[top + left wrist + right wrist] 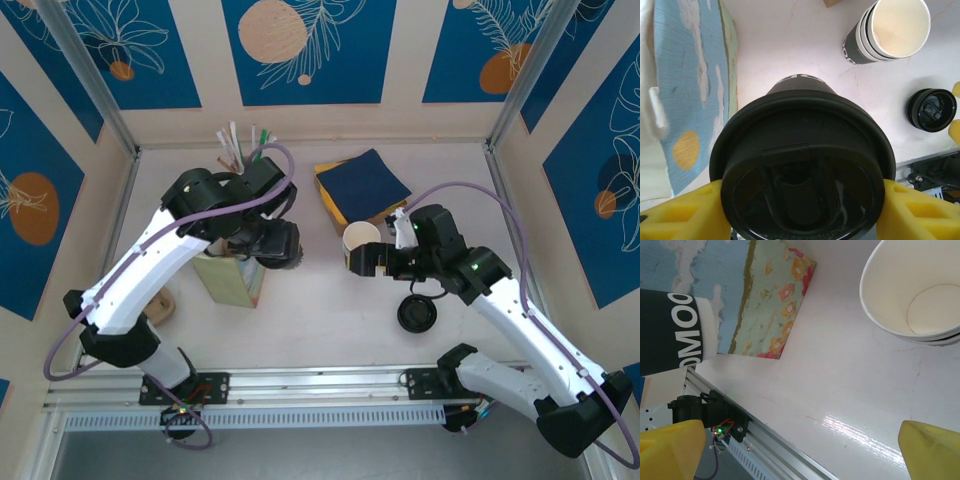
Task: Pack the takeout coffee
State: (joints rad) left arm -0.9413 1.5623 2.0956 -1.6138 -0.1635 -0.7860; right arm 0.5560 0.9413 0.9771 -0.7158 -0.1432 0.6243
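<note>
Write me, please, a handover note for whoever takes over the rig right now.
Left gripper: shut on the coffee.
Right gripper: open, empty, near the lidless cup.
The coffee is beside the bag, not in it.
Done: coffee gripped.
Left: probably lower it into the bag and let go.

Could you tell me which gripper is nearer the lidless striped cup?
Right: the right gripper is open beside the striped cup; the left gripper, holding the takeout coffee, sits farther left.
</note>
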